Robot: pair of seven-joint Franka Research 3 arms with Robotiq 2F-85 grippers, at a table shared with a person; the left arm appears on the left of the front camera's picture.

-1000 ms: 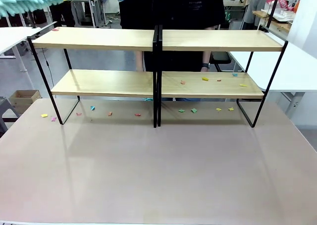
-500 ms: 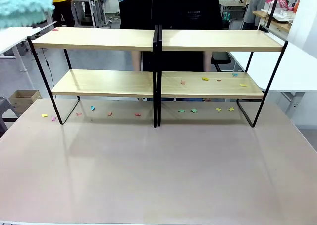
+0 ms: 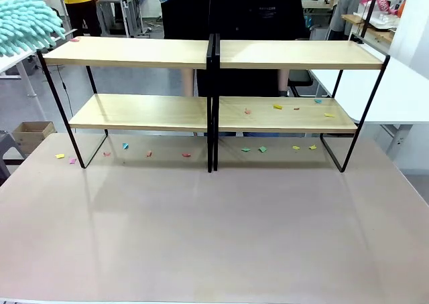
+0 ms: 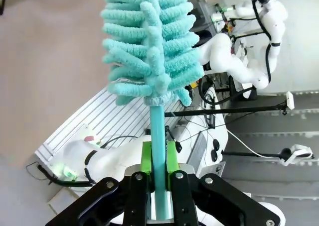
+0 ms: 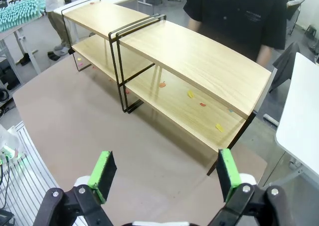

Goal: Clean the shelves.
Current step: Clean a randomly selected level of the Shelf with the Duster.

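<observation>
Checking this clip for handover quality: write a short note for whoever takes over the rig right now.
Grippers: the left gripper is shut on the handle of the duster, whose head is by the top-left end of the shelves; I cannot tell if it touches them. The right gripper is open and holds nothing, above the table.
Done: the duster is in hand.
Left: paper scraps lie on the lower right board, one lies on the top left board, and more lie on the table under the rack.
A person stands behind the shelves.
</observation>
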